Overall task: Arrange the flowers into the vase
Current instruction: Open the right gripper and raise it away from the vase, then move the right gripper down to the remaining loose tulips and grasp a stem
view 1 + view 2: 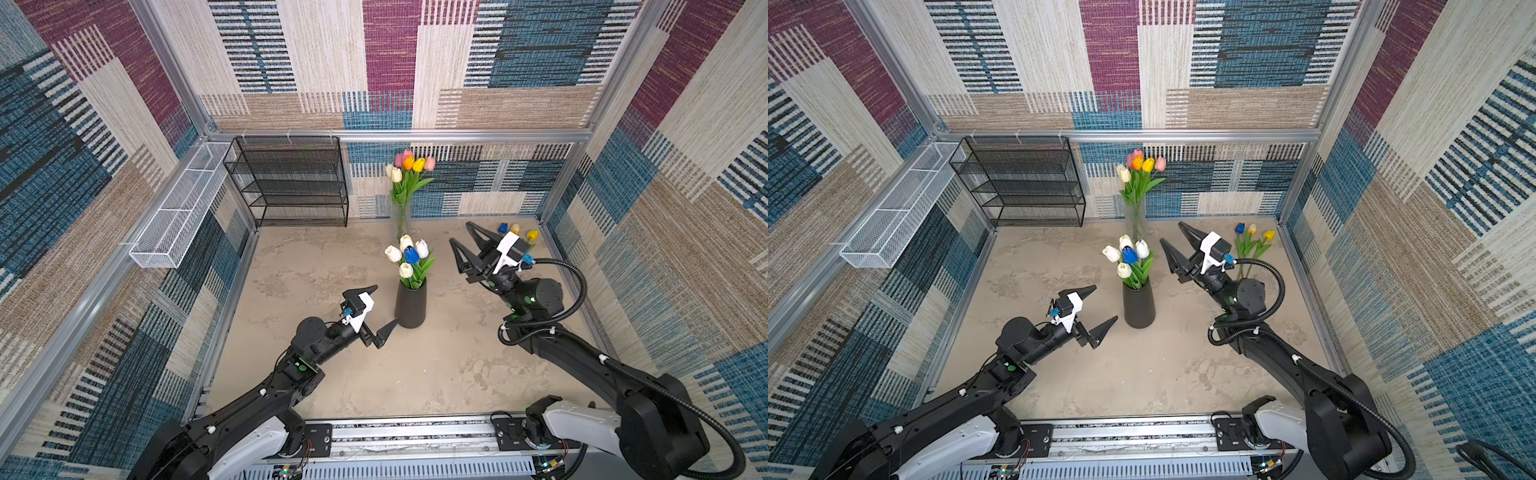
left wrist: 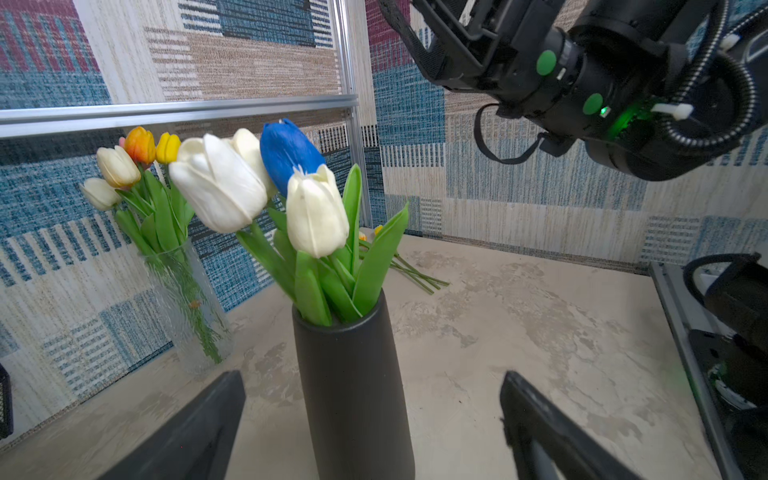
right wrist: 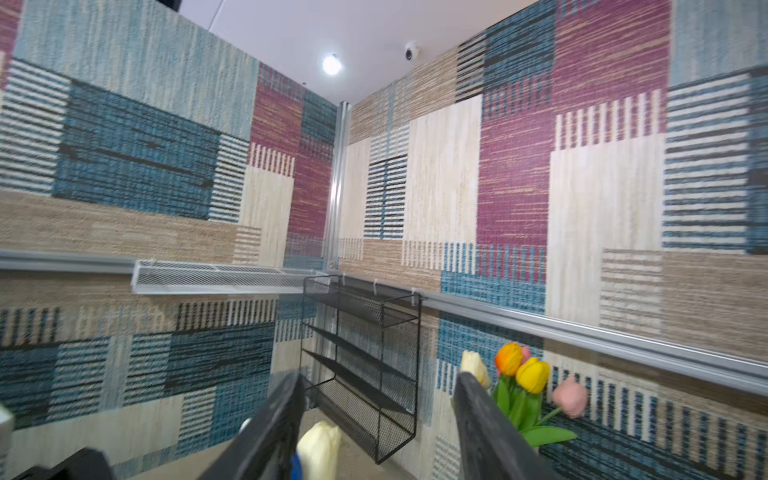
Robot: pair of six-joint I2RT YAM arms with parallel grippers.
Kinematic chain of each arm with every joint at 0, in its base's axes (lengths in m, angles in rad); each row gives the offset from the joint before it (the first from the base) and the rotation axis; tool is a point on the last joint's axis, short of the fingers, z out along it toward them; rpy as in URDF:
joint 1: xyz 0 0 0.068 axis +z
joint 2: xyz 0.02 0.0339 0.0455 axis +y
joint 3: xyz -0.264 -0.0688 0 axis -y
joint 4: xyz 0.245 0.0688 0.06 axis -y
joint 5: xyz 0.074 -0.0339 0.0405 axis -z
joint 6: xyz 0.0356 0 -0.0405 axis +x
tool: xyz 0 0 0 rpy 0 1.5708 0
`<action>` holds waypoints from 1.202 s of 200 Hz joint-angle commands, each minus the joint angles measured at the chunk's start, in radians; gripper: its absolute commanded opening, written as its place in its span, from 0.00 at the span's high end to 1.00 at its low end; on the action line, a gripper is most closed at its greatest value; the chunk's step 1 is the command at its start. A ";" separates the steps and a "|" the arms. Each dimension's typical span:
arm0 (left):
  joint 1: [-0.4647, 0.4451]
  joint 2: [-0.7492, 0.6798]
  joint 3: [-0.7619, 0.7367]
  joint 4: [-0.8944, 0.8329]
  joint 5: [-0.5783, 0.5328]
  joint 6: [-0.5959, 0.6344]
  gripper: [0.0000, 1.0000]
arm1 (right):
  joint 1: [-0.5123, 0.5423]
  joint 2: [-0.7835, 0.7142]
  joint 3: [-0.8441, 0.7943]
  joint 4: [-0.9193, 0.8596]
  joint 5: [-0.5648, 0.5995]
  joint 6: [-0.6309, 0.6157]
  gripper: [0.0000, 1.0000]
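Three loose flowers (image 1: 1251, 246) lie on the surface (image 1: 1038, 257) in the far right corner, heads toward the back wall. The right pincer (image 1: 1170, 232), apart and empty, is nearer them; the left pincer (image 1: 1106, 302), apart too, sits by the black vase (image 1: 1139, 309).

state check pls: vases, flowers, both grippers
black vase: upright, holds five tulips, four white and one blue.
glass vase: upright at the back, holds mixed tulips.
loose tulips: three lying flat, far right corner.
left gripper: open, empty, beside the black vase.
right gripper: open, empty.
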 commanded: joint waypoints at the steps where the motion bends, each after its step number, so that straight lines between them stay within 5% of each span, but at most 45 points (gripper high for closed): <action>1: -0.002 -0.010 0.054 -0.083 0.086 0.012 0.04 | -0.097 0.021 0.114 -0.380 0.074 0.090 0.40; 41: -0.038 -0.004 0.071 -0.125 0.142 -0.004 0.06 | -0.319 0.222 0.427 -0.969 0.188 0.143 0.45; 89: -0.159 -0.023 0.091 -0.268 0.118 -0.006 0.07 | -0.498 0.627 0.750 -1.405 0.177 0.078 0.55; 156: -0.195 -0.028 0.084 -0.313 0.070 0.012 0.08 | -0.528 0.925 0.868 -1.473 0.213 0.072 0.60; 240: -0.197 -0.016 0.099 -0.312 0.048 0.038 0.08 | -0.533 1.036 0.935 -1.477 0.268 0.092 0.72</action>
